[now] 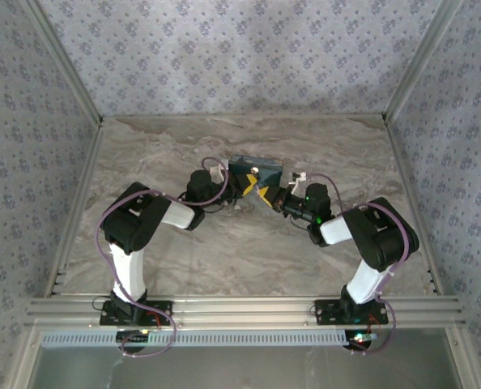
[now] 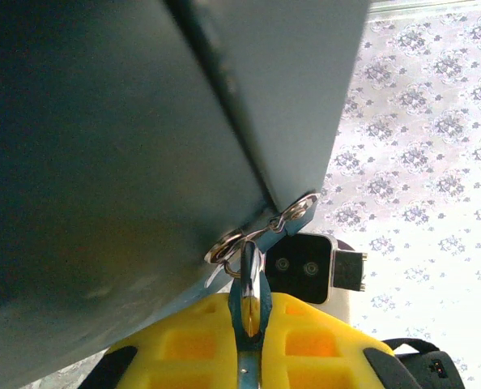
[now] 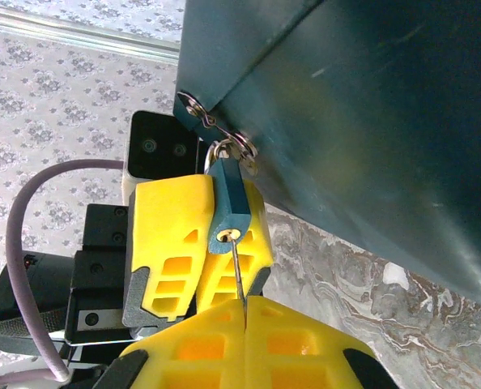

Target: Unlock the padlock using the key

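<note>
Beside box, key seemingly in padlock.

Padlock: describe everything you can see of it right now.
The padlock is a small teal-blue block with a brass keyhole in its lower end and a silver shackle on top. The shackle runs through metal loops at the box corner and looks closed. It hangs tilted, clamped in the yellow left claw. The key, pinched in the right claw, has its thin blade in the keyhole.

Small teal-blue padlock, shackle through metal hasp ring, thin key inserted in its keyhole.
</note>
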You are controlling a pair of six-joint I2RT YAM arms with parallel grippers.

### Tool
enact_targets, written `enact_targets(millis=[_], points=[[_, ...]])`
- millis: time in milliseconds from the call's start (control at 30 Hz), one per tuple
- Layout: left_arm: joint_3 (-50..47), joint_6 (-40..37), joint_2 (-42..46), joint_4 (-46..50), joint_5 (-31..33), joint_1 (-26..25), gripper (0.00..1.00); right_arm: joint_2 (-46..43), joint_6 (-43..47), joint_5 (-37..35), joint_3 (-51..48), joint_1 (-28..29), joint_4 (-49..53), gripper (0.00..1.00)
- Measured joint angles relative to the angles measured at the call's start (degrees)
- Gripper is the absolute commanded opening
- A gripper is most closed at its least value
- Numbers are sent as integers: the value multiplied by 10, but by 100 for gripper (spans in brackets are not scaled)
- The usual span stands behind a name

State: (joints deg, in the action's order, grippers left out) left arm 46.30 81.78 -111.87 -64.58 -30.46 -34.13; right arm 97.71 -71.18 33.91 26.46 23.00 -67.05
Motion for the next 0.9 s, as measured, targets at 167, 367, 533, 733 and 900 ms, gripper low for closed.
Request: enact_targets(millis=[167,367,533,733,900], points=[[0,3,0,-1,0,0,3,1,0,0,0,0,-2,0],[0,4,0,-3,0,0,3,16,-4,0,0,0,-8,0],[-1,4,0,-5,-2,0,3,24,-13,0,1,0,-22,0],[-4,4,-1,-10,-2,0,3,21,-15,0,-5,0,-30,0],[-4,4,-5,-16,-3,0,3,4,-14,0,-12,0,-26,0]])
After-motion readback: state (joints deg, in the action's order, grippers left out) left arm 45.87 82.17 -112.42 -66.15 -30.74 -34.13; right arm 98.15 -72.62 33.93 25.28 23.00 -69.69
